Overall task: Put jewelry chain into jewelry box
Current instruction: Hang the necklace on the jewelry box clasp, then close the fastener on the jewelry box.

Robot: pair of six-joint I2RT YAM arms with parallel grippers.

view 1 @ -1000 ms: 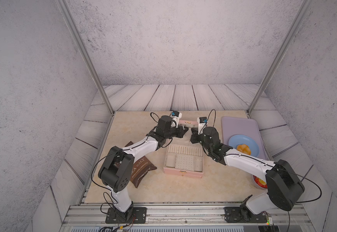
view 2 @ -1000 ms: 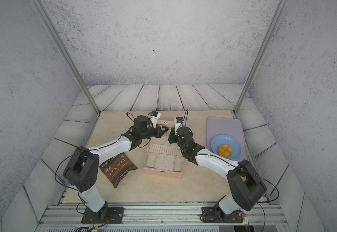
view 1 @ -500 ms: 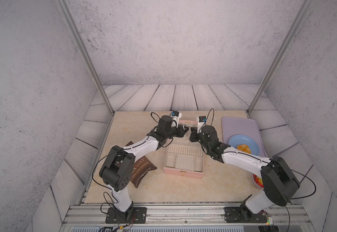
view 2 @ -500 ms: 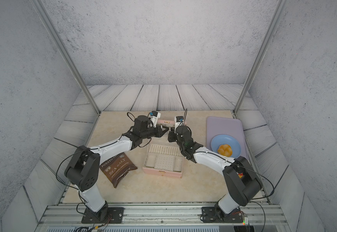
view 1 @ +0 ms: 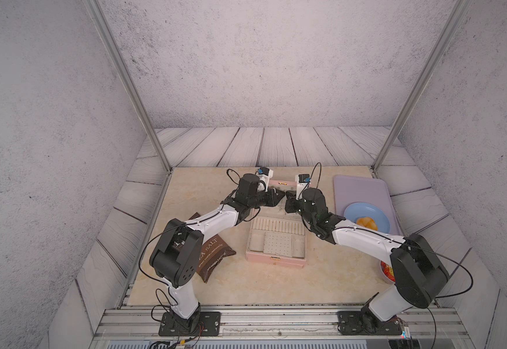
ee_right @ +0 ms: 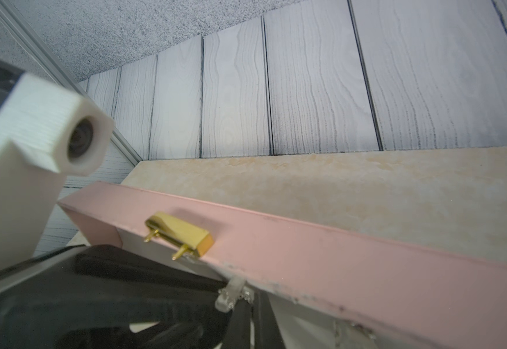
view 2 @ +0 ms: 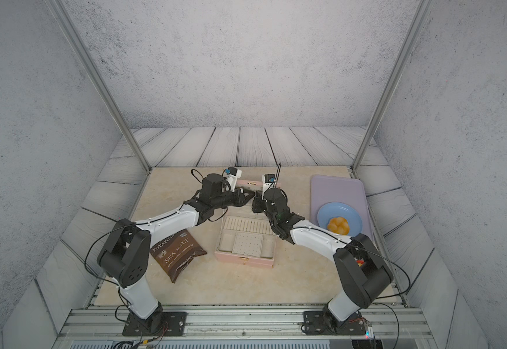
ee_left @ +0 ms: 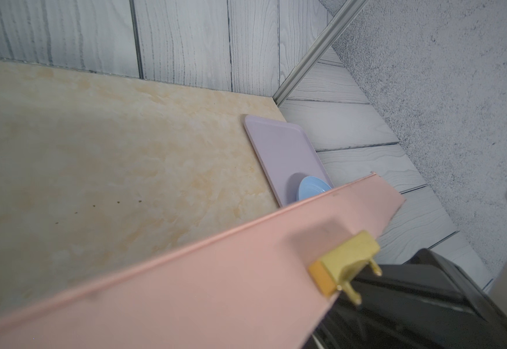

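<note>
My left gripper point(view 1: 279, 195) and right gripper point(view 1: 288, 198) meet tip to tip at the far side of the open jewelry box point(view 1: 276, 263), just inside its raised lid point(view 1: 281, 183), below the gold clasp point(ee_right: 182, 234). The right one stands just slightly open; I can't tell how wide the left one stands. The left one's tips are hidden btwn wrists and lid, and no view shows a clear hold on anything. The jewelry chain point(ee_right: 235, 292) is prob. the pale glinting bit by a clear hook inside the lid near the clasp; it's too fine to show in both top views. Risks: a chain this thin could slip off and drop outside the box w/o my seeing it. A snagged link could tug the lid shut or drag the light box. W/ tips this close, they may knock each other.
</note>
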